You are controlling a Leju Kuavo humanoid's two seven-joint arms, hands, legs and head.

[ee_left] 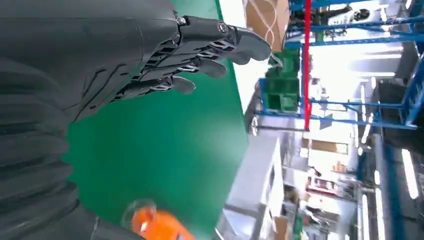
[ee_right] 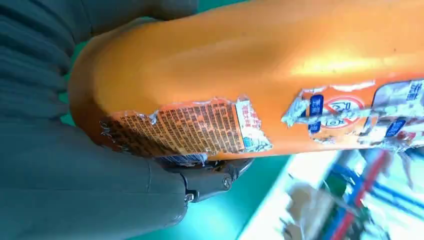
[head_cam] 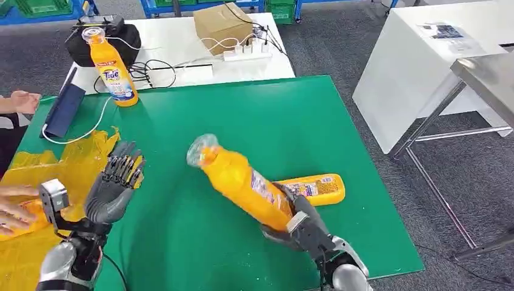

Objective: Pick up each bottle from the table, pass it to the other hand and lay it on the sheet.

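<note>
— Green tabletop (head_cam: 291, 121) is seen under both arms. How far along is the task judged to be?

— Midway. An orange bottle (head_cam: 242, 182) is clamped at its base in the right hand (head_cam: 306, 230), cap tilted toward the left hand (head_cam: 115, 182), whose fingers are spread and empty. Just behind the right hand a second bottle (head_cam: 315, 188) lies; well beyond the left, a third (head_cam: 109, 66) stands. On the yellow sheet (head_cam: 66, 163), a person's hand (head_cam: 12, 206) rests on something orange.

— What is added by the wrist views?

— The held bottle's torn label (ee_right: 200, 127) is shown close.

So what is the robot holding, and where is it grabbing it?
The right robot hand grips an orange bottle by its bottom end. The left robot hand holds nothing.
</note>
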